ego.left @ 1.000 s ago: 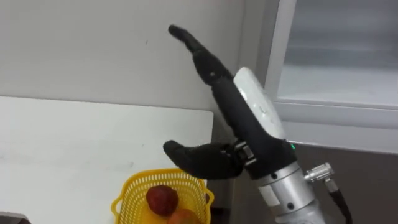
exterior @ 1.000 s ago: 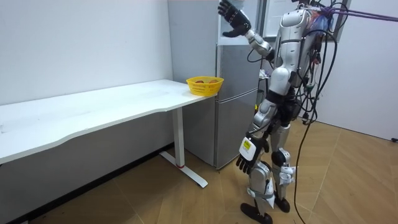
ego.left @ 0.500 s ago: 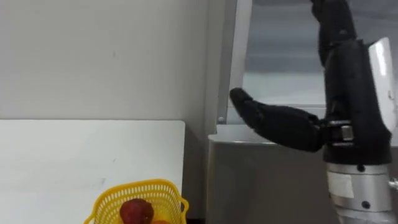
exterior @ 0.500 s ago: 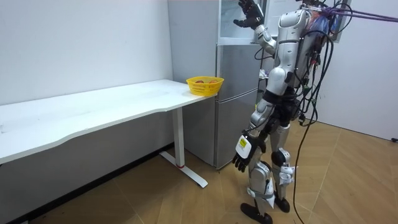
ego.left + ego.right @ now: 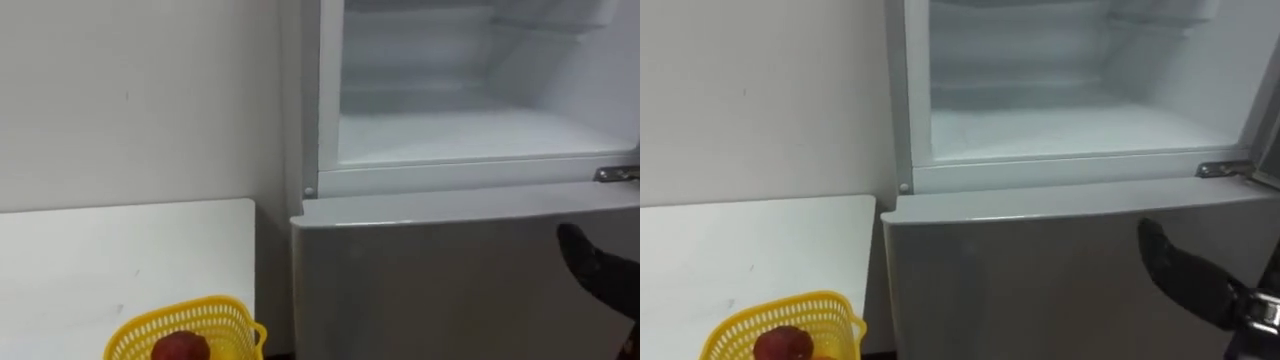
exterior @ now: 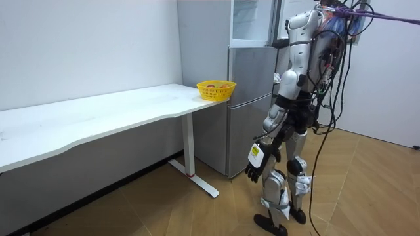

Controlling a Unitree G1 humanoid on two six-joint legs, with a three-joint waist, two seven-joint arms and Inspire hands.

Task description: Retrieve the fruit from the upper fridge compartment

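Standing open, the white upper fridge compartment (image 5: 470,140) sits atop the tall silver-grey fridge, directly above the upper of its two closed silver-grey lower doors (image 5: 440,280). White walls and one white floor panel show inside. One small metal hinge (image 5: 615,173) sits at the compartment's lower right corner.

Right hand (image 5: 1185,275): a dark part of it shows in front of the upper closed door, below that hinge, apart from the door face. Whether it is open or closed cannot be told.

Left hand (image 6: 256,164): hangs low beside the robot's thigh, well below the compartment, fingers relaxed, holding nothing.

Robot stands upright just before the fridge.

Left of the fridge: one white table (image 5: 100,260), its end just beside the fridge wall. One yellow plastic mesh basket (image 5: 205,318) on that table end, one red round fruit (image 5: 180,348) and one orange one in it.
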